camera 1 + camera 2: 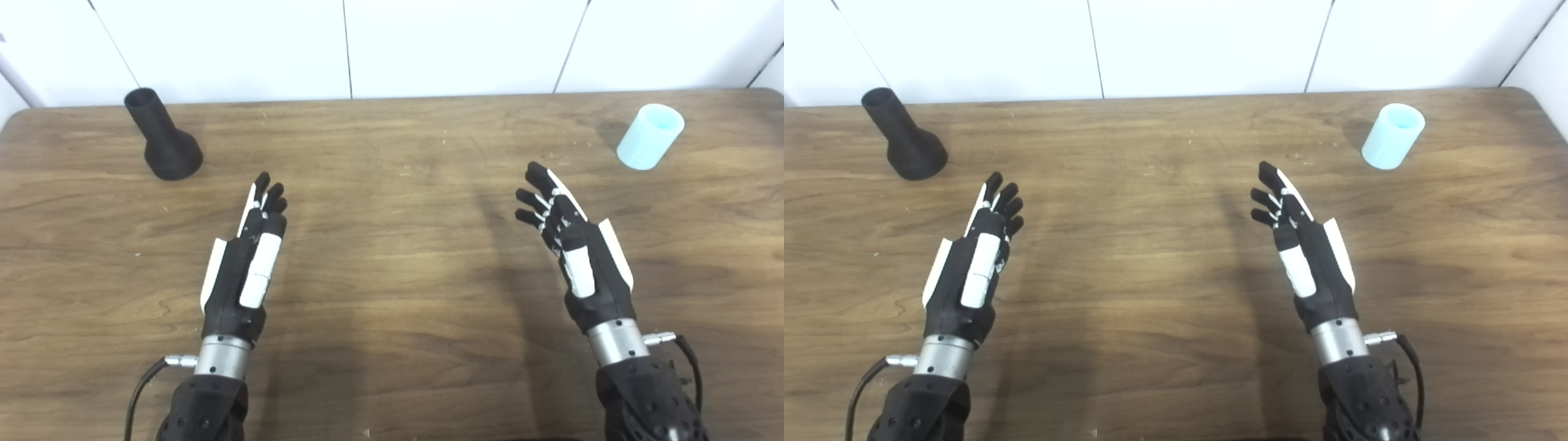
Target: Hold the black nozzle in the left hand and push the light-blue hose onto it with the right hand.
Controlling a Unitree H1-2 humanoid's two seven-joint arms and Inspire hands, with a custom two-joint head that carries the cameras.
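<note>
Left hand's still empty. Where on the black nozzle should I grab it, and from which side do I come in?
Judging by its pose, grip the flared base of the black nozzle, which stands wide end down, narrow tube up. That leaves the tube free for the light-blue hose. The open left hand is nearer and to its right, so approach from that side, fingers wrapping the base.

Both arms reach up from the bottom edge of the frame. The left hand [245,257] sits lower left, fingers straight and close together, holding nothing. The right hand [576,245] (lower right) is empty too, fingers slightly spread, angled toward upper left.
</note>
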